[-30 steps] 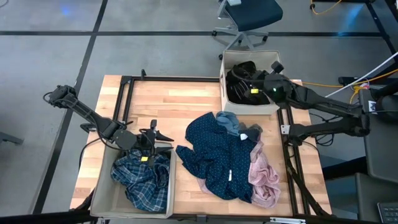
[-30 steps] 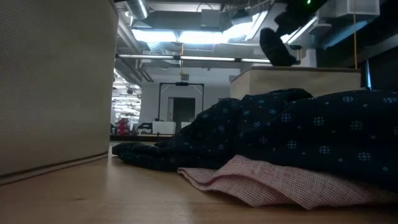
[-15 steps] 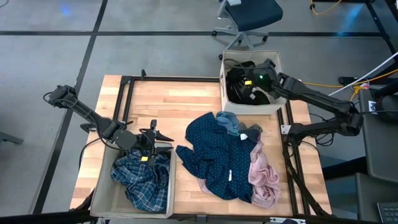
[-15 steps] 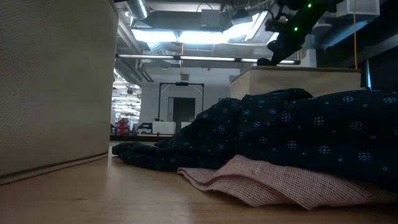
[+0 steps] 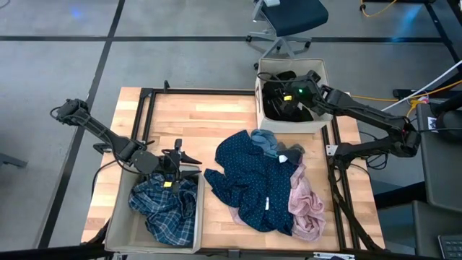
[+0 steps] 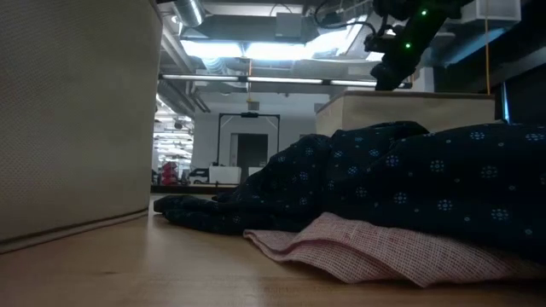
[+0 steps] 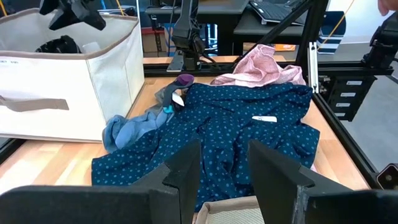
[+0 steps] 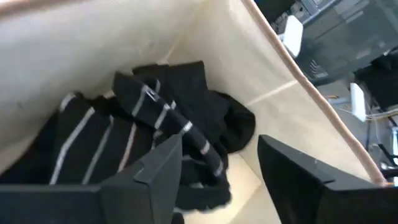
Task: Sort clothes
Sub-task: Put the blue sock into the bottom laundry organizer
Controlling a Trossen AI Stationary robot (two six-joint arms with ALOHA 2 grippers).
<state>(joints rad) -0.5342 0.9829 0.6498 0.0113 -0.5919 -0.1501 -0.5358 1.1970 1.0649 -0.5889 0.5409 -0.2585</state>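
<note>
The right gripper [image 8: 217, 174] has just spread wide over the far box [image 5: 317, 124], dropping the black garment [image 8: 186, 124] in: one more sorted.

Even overhead light in the high view, soft shadows under the garments on the desk [image 5: 216, 115]. Low view dim w/ bright glare from ceiling strip lights [image 6: 256, 49]; foreground desk surface blurred. Right wrist view soft w/ motion blur over the striped black garment [image 8: 137, 143]. Left wrist view sharp, well lit.
</note>
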